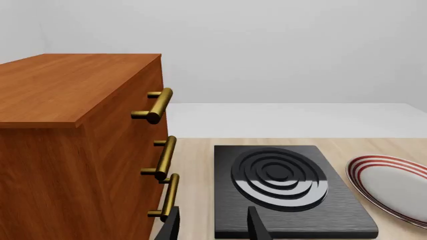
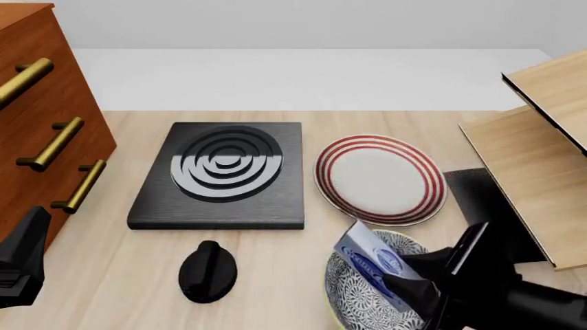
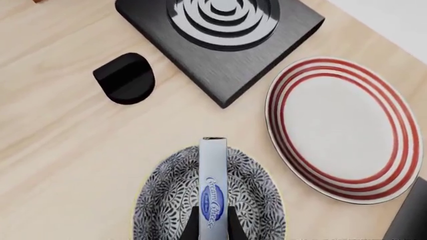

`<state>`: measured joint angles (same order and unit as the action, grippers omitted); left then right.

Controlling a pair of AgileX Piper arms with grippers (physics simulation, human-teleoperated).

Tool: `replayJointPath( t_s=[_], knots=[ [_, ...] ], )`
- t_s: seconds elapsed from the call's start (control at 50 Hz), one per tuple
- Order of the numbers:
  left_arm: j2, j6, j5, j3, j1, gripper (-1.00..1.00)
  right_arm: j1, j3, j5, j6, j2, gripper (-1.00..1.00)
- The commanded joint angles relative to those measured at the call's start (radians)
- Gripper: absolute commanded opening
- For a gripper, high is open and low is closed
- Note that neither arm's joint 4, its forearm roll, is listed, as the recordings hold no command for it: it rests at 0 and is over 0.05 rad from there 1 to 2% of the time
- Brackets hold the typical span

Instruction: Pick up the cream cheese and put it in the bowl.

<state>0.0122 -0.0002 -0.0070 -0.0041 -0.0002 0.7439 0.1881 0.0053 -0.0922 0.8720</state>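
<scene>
1. Light blue-grey carton, the cream cheese [image 2: 374, 260], hangs tilted above the bowl [image 2: 359, 301]; the right gripper [image 3: 212, 225] pinches its near end, one finger on each long side. It is not resting in the bowl yet, as far as the front view lets me judge.
2. Risk A: the box sits over the bowl's plate-side half in the front view. Released while tilted, it could strike the rim, tip out and land on the table beside the red-ringed plate [image 2: 381, 179].
3. Risk B: lowering further could press the box's far end into the bowl wall and shove the bowl.
4. Appearance: narrow rectangular box, blue oval logo with script on the upward face, seen edge-on from the right wrist; its far end looks dark, though the colour is hard to read there.
5. Left gripper [image 1: 212, 227]: fingertips apart, nothing between them, parked near the wooden cabinet [image 1: 73, 145], facing the black burner [image 1: 283, 187].
6. Black knob [image 2: 207, 271] lies well clear.
</scene>
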Motion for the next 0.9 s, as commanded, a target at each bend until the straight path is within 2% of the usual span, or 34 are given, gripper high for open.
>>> replayJointPath(
  t_s=[0.02,0.28,0.3,0.66,0.76,0.9],
  knots=[
    [0.000,0.000,0.000,0.000,0.000,1.00,0.000,-0.013,-0.027,0.019,0.005,-1.00],
    [0.000,0.000,0.000,0.000,0.000,1.00,-0.001,-0.016,-0.048,0.019,0.021,-1.00],
    [0.000,0.000,0.000,0.000,0.000,1.00,0.000,-0.015,-0.047,0.019,0.023,1.00],
    [0.000,0.000,0.000,0.000,0.000,1.00,0.002,-0.004,-0.025,0.013,0.010,1.00],
    [0.000,0.000,0.000,0.000,0.000,1.00,-0.002,0.031,0.045,0.002,-0.039,1.00],
    [0.000,0.000,0.000,0.000,0.000,1.00,-0.011,0.137,0.208,-0.038,-0.142,1.00]
  ],
)
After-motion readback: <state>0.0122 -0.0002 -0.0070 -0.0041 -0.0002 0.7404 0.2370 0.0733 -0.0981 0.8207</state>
